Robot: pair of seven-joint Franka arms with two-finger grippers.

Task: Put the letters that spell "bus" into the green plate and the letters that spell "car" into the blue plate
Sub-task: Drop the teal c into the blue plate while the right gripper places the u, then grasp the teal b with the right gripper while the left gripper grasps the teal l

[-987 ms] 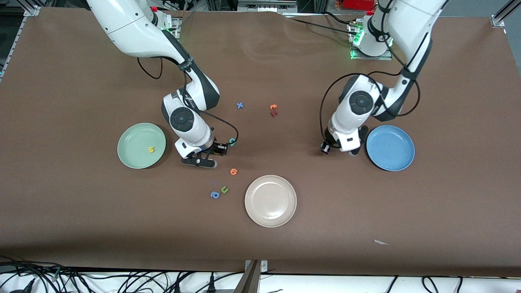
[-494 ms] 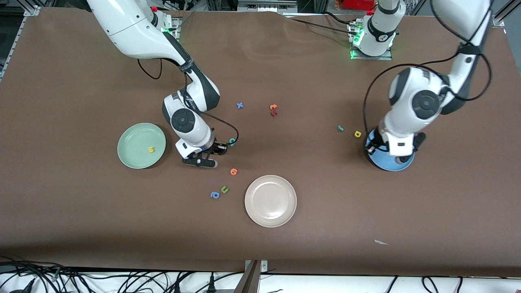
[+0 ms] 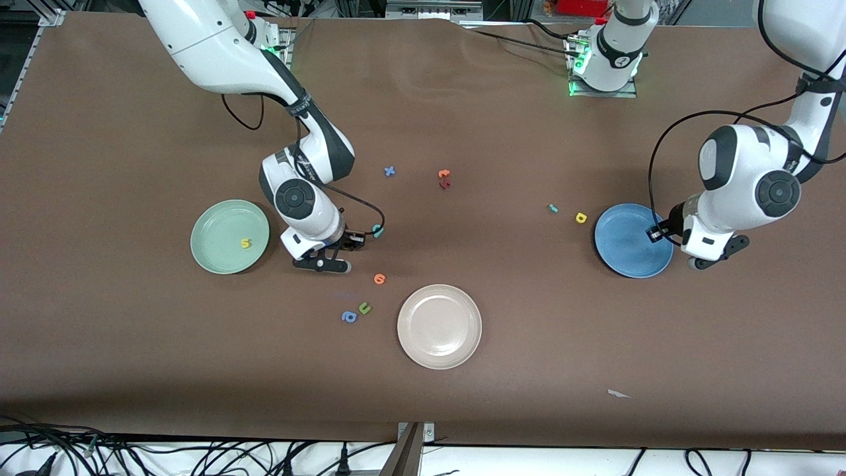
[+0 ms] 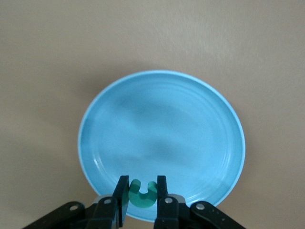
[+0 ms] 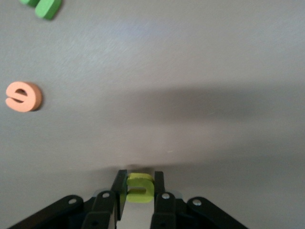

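While the left claw (image 4: 141,205) hangs over the rim of the blue plate (image 3: 624,246) at the left arm's end of the bench (image 3: 132,363), its fingers (image 4: 121,198) are closed narrowly on a teal "c" (image 4: 142,193), seen in the left wrist view just above the plate's edge; the plate itself carries no letter. Beside the blue plate, toward the middle of the bench, lie the yellow "a" (image 3: 581,217) and, a little further along, the thin teal "r" (image 3: 553,209), both resting on the bench and apart from each other. The right claw (image 5: 138,202) is down at the bench surface just beside the green plate (image 3: 215,254), on the side toward the middle of the bench, and pinches a yellow-green letter (image 5: 139,187) between narrow fingers (image 5: 158,191); the letter sits upright in the grip. A yellow "s" (image 3: 246,243) lies inside the green plate. A teal looped letter (image 3: 377,230) rests on the bench close by the right wrist. Nearer the front camera lie an orange round letter (image 3: 379,279), a green "u" (image 3: 364,308) and a blue "a" (image 3: 349,317), with the cream-white plate (image 3: 439,326) beside them. A blue "x" (image 3: 390,171) and an orange and red pair (image 3: 444,178) lie farther from that camera
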